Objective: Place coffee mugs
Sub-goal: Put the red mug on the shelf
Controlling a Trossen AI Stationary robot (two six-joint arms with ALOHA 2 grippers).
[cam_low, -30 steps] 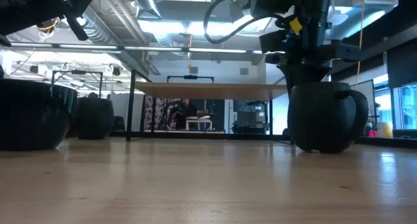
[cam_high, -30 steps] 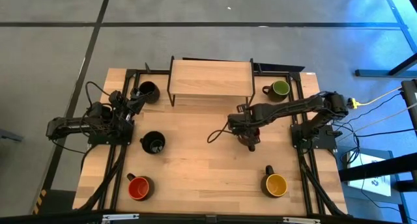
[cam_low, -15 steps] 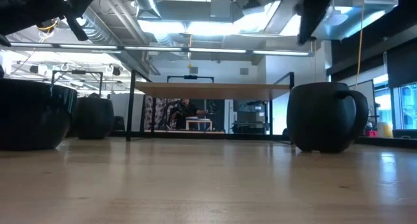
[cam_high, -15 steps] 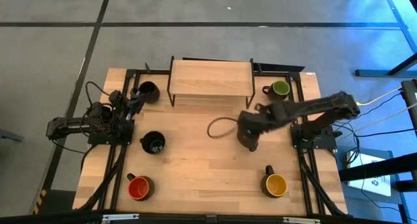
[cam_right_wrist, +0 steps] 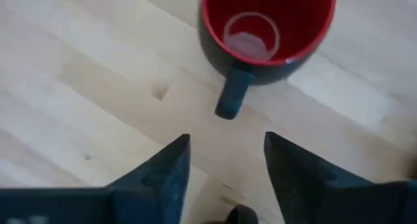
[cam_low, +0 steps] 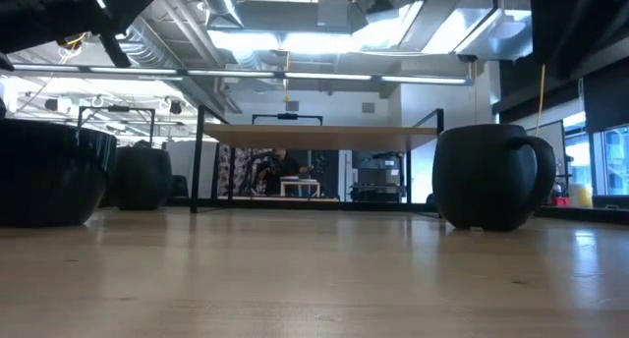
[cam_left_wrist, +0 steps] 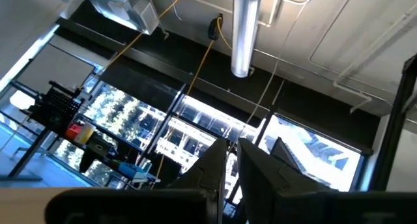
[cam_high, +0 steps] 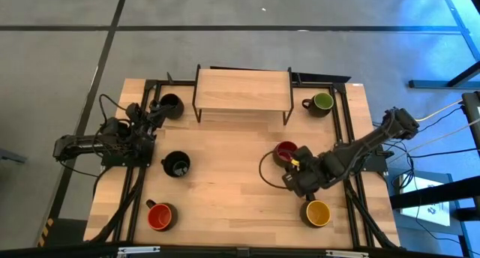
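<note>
Lab/workshop: exposed ceiling ducts point(cam_low: 187, 28), strip lights point(cam_low: 295, 75), concrete floor point(cam_high: 225, 48).

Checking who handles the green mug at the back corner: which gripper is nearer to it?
Right. The right gripper is open near the table's middle, by a red mug, on the green mug's side. The left gripper sits across the table by a black mug.

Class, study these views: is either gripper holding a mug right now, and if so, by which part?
Nothing is held. The right gripper is open, its fingers apart from the red mug and its handle. The left gripper is shut on nothing, near the table's left edge.
</note>
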